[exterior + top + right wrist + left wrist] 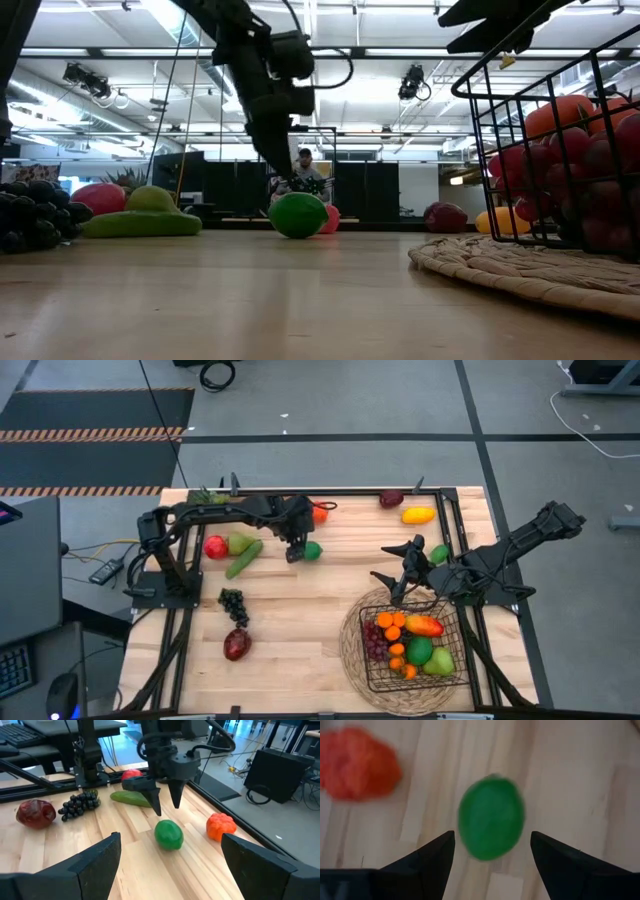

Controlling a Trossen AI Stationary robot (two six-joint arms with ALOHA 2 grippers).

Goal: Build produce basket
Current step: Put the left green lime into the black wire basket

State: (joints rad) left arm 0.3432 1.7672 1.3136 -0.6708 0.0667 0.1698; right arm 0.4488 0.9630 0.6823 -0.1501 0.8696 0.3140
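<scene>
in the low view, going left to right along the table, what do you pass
dark grape bunch → red fruit → green cucumber → round green fruit under the open left tool → dark red fruit → woven mat → wire basket

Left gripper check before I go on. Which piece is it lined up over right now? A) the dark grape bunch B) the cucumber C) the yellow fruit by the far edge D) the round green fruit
D: the open left gripper hangs just above the round green fruit, which shows between its fingers in the left wrist view, not yet gripped.
</scene>
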